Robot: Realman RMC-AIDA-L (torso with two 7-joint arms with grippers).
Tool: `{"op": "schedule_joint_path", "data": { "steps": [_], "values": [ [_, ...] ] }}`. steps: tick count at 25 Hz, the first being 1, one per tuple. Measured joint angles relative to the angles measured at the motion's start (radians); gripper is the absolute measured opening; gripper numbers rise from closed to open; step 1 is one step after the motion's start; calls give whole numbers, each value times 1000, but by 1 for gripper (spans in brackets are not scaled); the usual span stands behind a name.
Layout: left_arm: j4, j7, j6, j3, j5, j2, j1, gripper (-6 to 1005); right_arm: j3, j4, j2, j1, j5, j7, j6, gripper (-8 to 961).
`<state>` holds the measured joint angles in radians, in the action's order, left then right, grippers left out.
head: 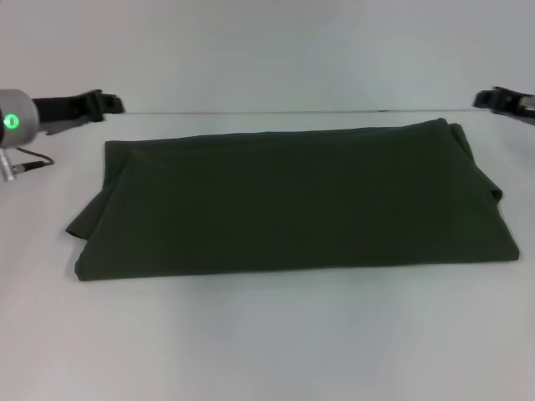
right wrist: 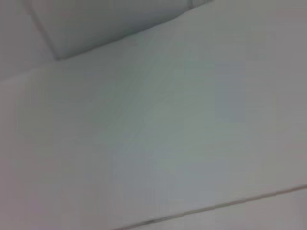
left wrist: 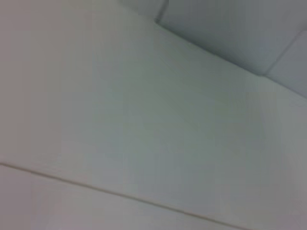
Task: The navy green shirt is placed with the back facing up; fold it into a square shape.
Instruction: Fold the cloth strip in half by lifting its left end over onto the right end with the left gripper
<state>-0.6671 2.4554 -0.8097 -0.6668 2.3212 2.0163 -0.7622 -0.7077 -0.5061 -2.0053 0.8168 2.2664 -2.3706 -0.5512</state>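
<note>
The navy green shirt (head: 292, 200) lies on the white table (head: 267, 334), folded into a wide band that runs from left to right, with a sleeve corner sticking out at its left end. My left gripper (head: 104, 104) hangs at the far left, beyond the shirt's back left corner and apart from it. At the far right edge my right gripper (head: 493, 98) hovers past the shirt's back right corner. Neither touches the cloth. Both wrist views show only pale bare surfaces.
A cable (head: 29, 163) trails from the left arm's grey wrist, which has a green light (head: 11, 121). The table's far edge (head: 276, 111) runs just behind the shirt.
</note>
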Motion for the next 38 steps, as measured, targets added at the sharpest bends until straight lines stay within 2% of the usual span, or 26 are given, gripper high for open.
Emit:
{"op": "schedule_joint_path", "data": {
  "steps": [4, 7, 8, 9, 14, 17, 19, 25, 31, 38],
  "values": [
    [-55, 1, -62, 20, -42, 1, 54, 368, 20, -83, 12, -85, -74, -4, -107, 350],
    [-112, -3, -206, 22, -125, 1, 122, 449, 43, -158, 24, -173, -160, 4, -282, 474],
    [-136, -6, -318, 24, -195, 1, 167, 476, 51, -171, 26, -193, -184, 10, -331, 516],
    [-139, -6, -338, 25, -209, 0, 177, 502, 66, -184, 31, -231, -228, 25, -405, 557],
    [-111, -5, -584, 93, -345, -6, 261, 637, 146, -165, 38, -363, -401, 126, -686, 634],
    [-60, 23, -657, 154, -356, -7, 292, 764, 180, -131, 39, -406, -418, 138, -749, 680],
    [-22, 52, -672, 171, -354, -7, 313, 849, 189, -112, 41, -420, -419, 139, -763, 711],
    [31, 133, -660, 173, -336, 0, 372, 952, 192, -105, 49, -416, -420, 141, -775, 731],
    [40, 195, -615, 186, -313, 9, 430, 950, 193, -109, 52, -390, -417, 155, -764, 732],
    [80, 228, -557, 188, -307, 12, 429, 949, 194, -103, 56, -379, -416, 168, -763, 731]
  ]
}}
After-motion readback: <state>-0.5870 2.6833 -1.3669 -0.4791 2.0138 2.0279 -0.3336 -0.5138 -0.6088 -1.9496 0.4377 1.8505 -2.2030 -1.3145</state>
